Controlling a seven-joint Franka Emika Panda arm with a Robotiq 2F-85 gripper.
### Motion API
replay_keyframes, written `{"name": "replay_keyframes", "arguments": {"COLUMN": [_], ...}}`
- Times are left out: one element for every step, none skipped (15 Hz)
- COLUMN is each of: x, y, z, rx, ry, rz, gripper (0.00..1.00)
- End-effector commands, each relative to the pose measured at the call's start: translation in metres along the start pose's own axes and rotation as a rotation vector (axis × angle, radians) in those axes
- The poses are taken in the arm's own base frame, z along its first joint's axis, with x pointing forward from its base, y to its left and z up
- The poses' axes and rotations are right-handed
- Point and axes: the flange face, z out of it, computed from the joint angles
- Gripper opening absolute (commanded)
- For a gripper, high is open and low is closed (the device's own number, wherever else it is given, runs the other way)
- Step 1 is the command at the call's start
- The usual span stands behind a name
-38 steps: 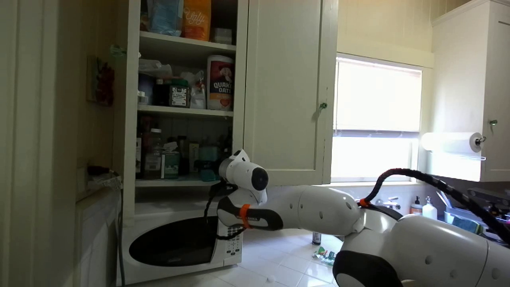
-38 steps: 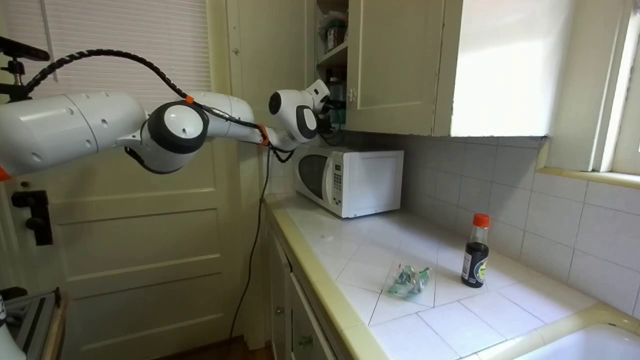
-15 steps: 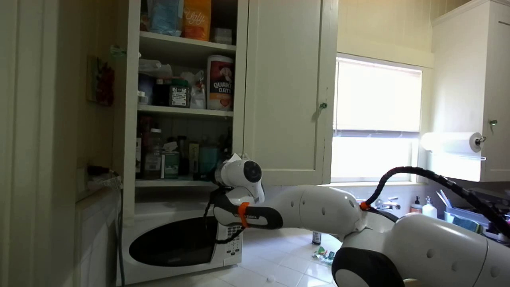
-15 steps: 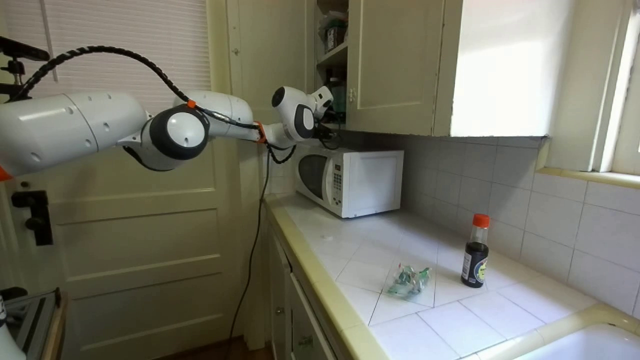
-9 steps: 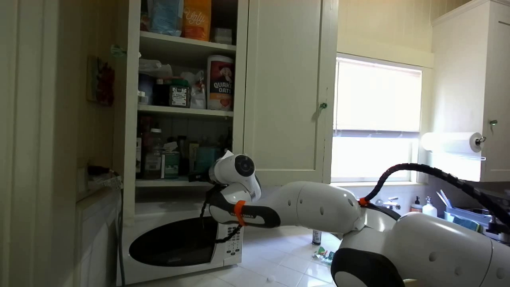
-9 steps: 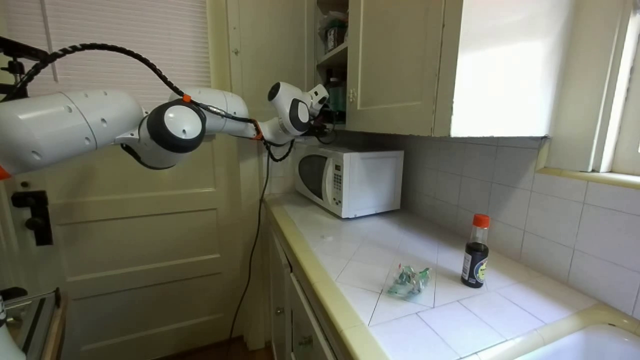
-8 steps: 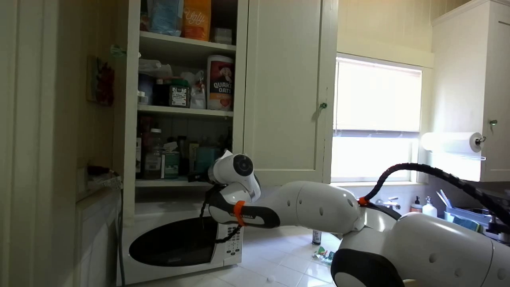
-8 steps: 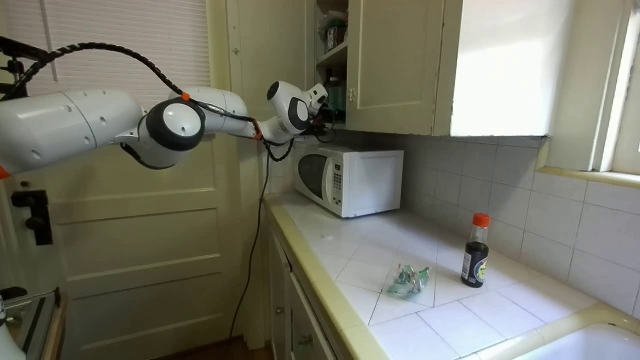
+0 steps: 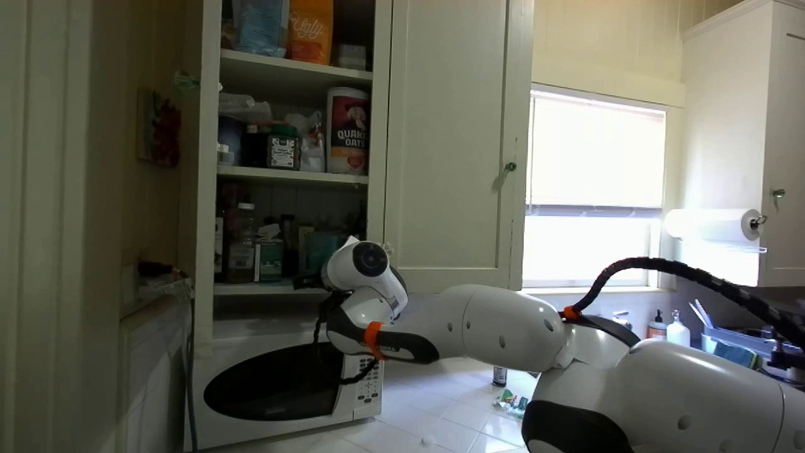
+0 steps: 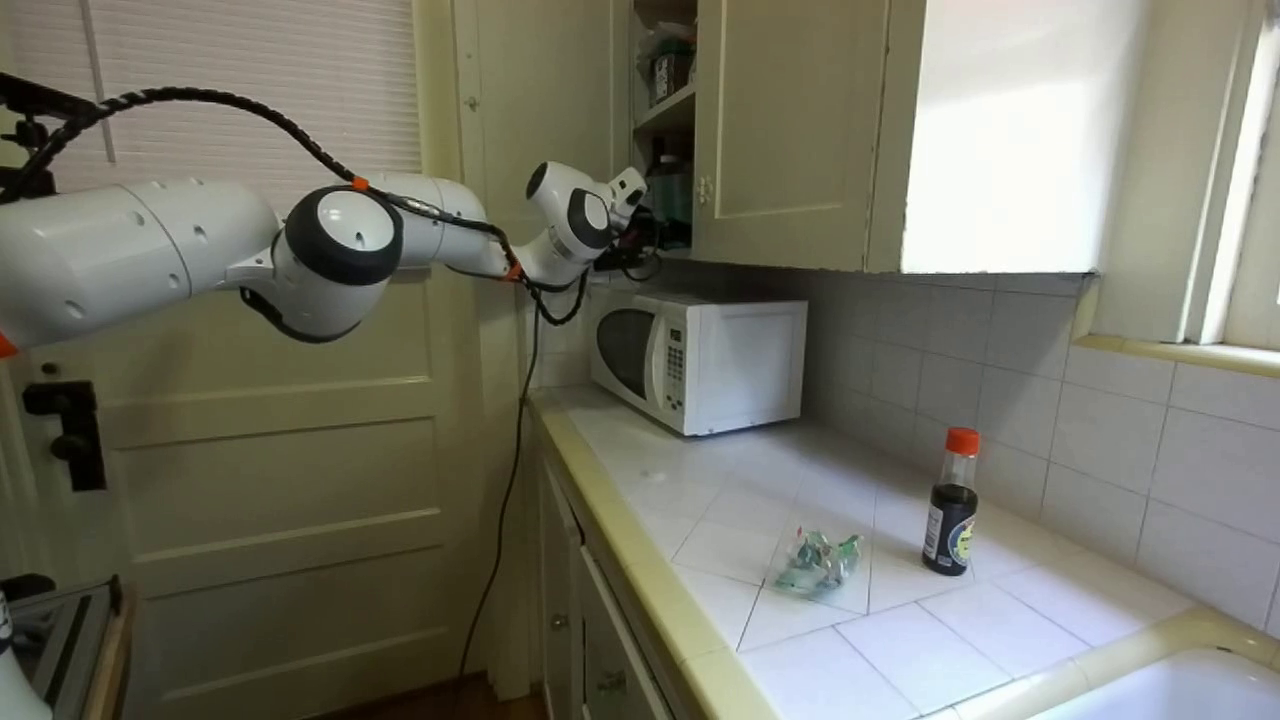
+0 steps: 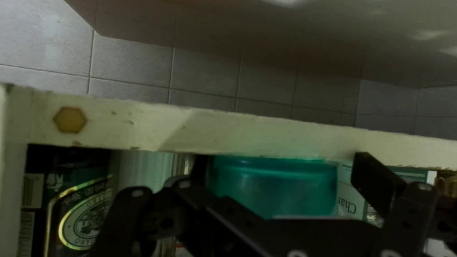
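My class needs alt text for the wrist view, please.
An open black robot hand faces a teal container, seen between its fingers. The upside-down picture also shows a cream shelf edge, grey tiles and, at left, an oval-labelled dark container.

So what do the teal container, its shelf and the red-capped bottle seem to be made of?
Teal container: probably plastic, maybe tinted glass; smooth with a soft sheen.
Shelf: likely wood, painted cream; chipped and brown-specked along the edge.
Red-capped bottle: glass or clear plastic, smooth; see-through above its dark contents.
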Motion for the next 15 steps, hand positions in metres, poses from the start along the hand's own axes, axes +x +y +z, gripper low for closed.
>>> {"name": "replay_keyframes", "arguments": {"x": [-0.009, -0.008, -0.007, -0.006, -0.005, -0.003, -0.002, -0.002, -0.003, -0.002, 0.000, 0.003, 0.004, 0.005, 0.006], "y": [-0.002, 0.000, 0.002, 0.005, 0.008, 0.012, 0.013, 0.014, 0.015, 0.016, 0.021, 0.025, 0.029, 0.033, 0.035], "z": [0.005, 0.005, 0.005, 0.005, 0.006, 0.006, 0.006, 0.006, 0.006, 0.006, 0.006, 0.005, 0.005, 0.005, 0.006], "rx": [-0.075, -0.084, -0.095, -0.108, -0.119, -0.121, -0.121, -0.112, -0.103, -0.094, -0.099, -0.108, -0.113, -0.110, -0.104], "ry": [-0.012, -0.009, -0.006, 0.001, 0.006, 0.005, 0.007, 0.006, 0.007, 0.014, 0.027, 0.035, 0.043, 0.046, 0.051], "rz": [-0.013, -0.023, -0.038, -0.053, -0.060, -0.058, -0.068, -0.075, -0.072, -0.075, -0.072, -0.061, -0.055, -0.040, -0.029], "gripper": [1.00, 1.00, 1.00, 1.00, 1.00, 0.75, 0.73, 0.68, 0.61, 0.54, 0.54, 0.53, 0.53, 0.53, 0.53]}}
